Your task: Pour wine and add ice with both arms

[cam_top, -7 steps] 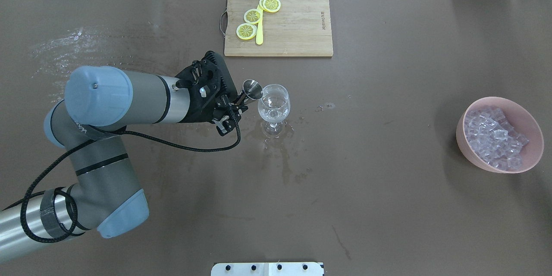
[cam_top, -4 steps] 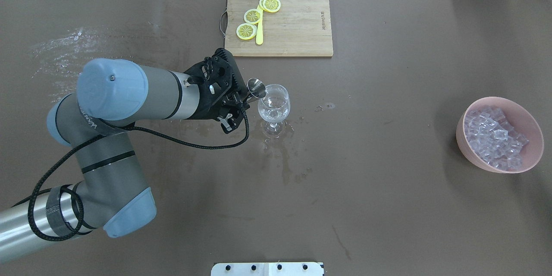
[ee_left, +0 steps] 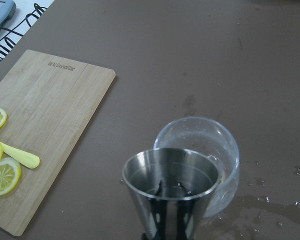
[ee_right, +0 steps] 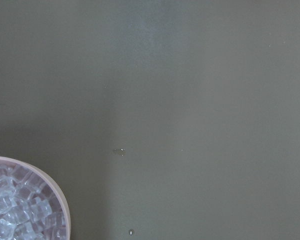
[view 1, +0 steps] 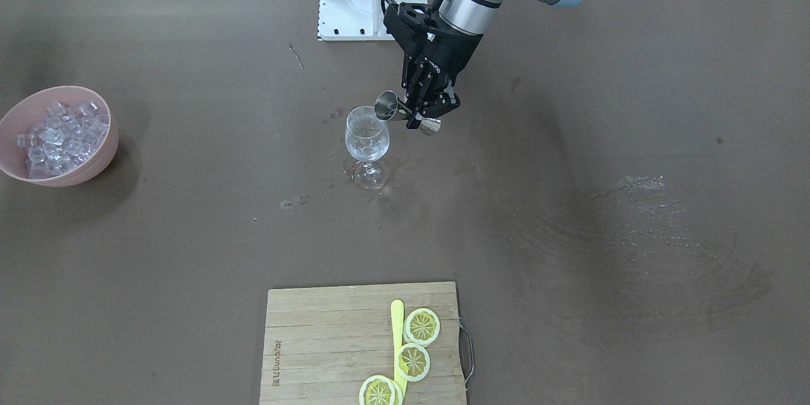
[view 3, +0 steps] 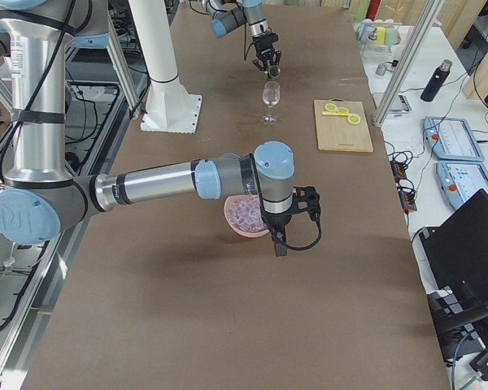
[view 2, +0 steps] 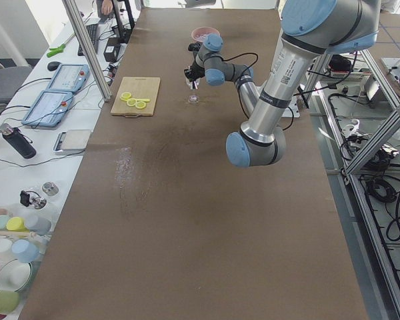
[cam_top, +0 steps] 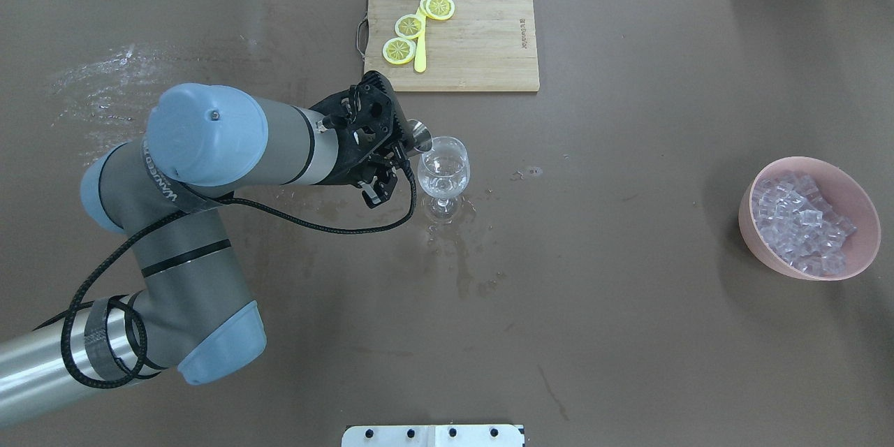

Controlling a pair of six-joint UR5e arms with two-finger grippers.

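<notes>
The left gripper [view 1: 416, 118] is clamped on the waist of a steel jigger [view 1: 386, 105]. The jigger is tilted, with its mouth toward the rim of the wine glass [view 1: 366, 138]. The wine glass stands upright near the middle of the bench [cam_top: 628, 328], with wet patches [cam_top: 461, 251] around its foot.

The left wrist-mounted view looks over the jigger mouth, which overlaps the near rim of the glass. The overhead exterior and exterior front-facing views show the left arm [cam_top: 286, 147] reaching to the glass.

The right gripper [view 3: 279, 249] shows in the exterior right view alone, close to the pink bowl [cam_top: 768, 255]. Whether its fingers are apart or together cannot be told.

The ice [cam_top: 803, 223] lies heaped in the bowl, well apart from the glass. The right wrist-mounted view takes in only part of the bowl's rim and some cubes at its lower left corner.

Lemon slices [cam_top: 409, 26] lie on the cutting board [cam_top: 482, 42] at the bench's far side in the overhead exterior view.
</notes>
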